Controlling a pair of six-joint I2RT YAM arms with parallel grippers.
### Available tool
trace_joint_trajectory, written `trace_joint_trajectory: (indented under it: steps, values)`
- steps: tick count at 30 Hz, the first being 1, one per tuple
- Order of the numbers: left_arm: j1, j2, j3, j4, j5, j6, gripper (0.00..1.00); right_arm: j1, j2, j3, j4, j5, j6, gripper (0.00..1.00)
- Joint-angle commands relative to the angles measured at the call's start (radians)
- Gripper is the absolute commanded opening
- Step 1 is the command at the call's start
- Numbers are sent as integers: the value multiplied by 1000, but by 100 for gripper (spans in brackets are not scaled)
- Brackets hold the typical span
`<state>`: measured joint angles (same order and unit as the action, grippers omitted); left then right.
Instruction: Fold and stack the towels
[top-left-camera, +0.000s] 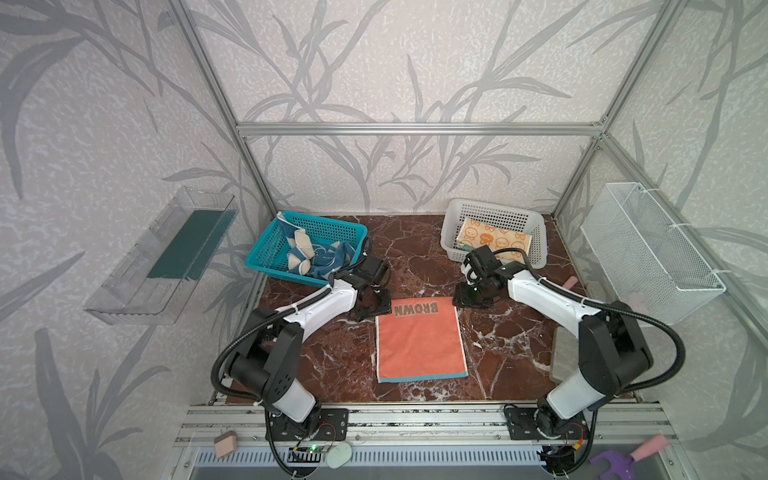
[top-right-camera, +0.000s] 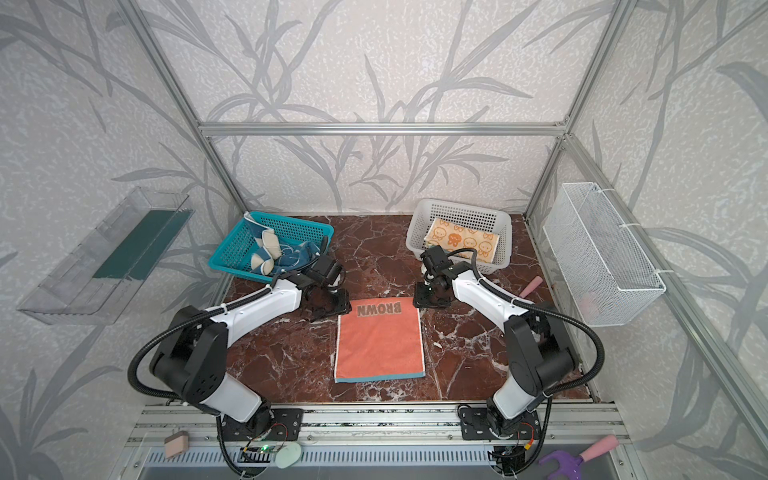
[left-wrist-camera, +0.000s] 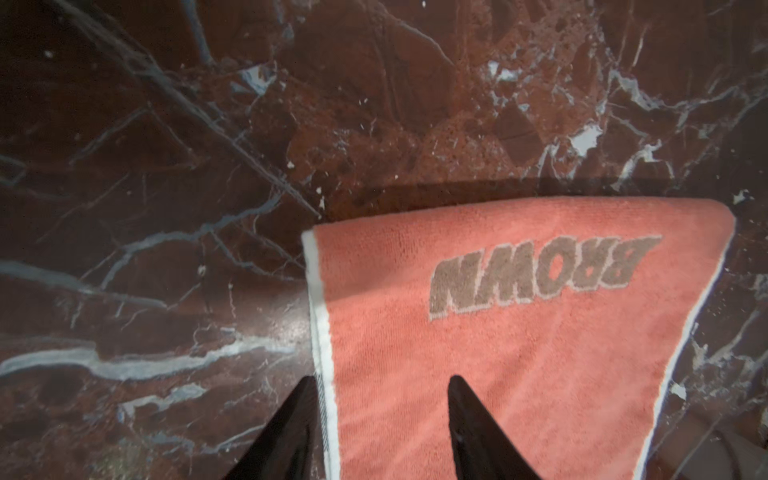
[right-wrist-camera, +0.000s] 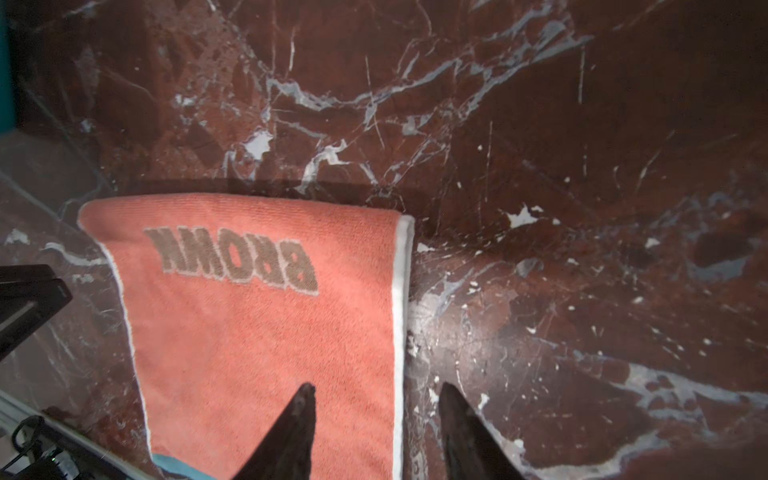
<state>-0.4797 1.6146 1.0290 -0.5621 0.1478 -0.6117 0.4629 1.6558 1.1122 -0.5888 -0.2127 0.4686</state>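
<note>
Lying flat in the middle of the bench (top-left-camera: 519, 345), the coral towel (top-left-camera: 419, 345) forms a neat rectangle. Its long sides run from the near edge toward the far edge. White hems line both long sides and a blue trim lines the near end. The far end is a rounded fold with no trim. The brown word "BROWN" sits just inside that fold and reads upside down in both top views.

The left tool (top-left-camera: 372, 305) is at the towel's far left corner, and the right tool (top-left-camera: 473, 297) is at its far right corner. In the left wrist view the left tool (left-wrist-camera: 382, 415) stands with its jaws apart. One finger (left-wrist-camera: 478, 436) is over the cloth and the other is over bare bench, with the white hem between them. The right tool (right-wrist-camera: 374, 424) mirrors this in the right wrist view, jaws apart astride the opposite hem. Neither tool clamps anything. I cannot tell whether the fingertips touch the cloth.

Toward the far left corner of the bench, a teal basket (top-left-camera: 266, 253) holds a crumpled blue towel (top-left-camera: 320, 259) with cream patches. Toward the far right corner, a white basket (top-left-camera: 453, 232) holds a flat cream towel (top-left-camera: 494, 239) printed with orange figures. Both baskets stand well apart from the coral towel.
</note>
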Motion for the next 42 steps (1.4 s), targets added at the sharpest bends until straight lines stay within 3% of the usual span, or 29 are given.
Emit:
trace_joint_trajectory:
  steps: [1, 12, 22, 25, 32, 34, 42]
  values:
    - [14, 26, 35, 35, -44, 15, 53, -7, 37, 24, 31, 9, 1, 49]
    - [27, 141, 85, 68, -106, 65, 51, -9, 186, 81, 125, -12, 10, 47]
    - [36, 195, 76, 95, -63, 70, 51, -13, 249, 112, 129, -16, -7, 43]
    - [37, 199, 75, 104, -53, 75, 41, -20, 259, 114, 135, -23, -11, 35]
    - [37, 152, 67, 134, -44, 100, 0, -29, 251, 121, 134, -18, -34, 4]
    - [37, 125, 57, 158, -39, 107, 0, -33, 239, 127, 123, -16, -44, 0]
    - [36, 53, 104, 180, -6, 153, 0, -67, 129, 145, 83, -4, -101, 0]
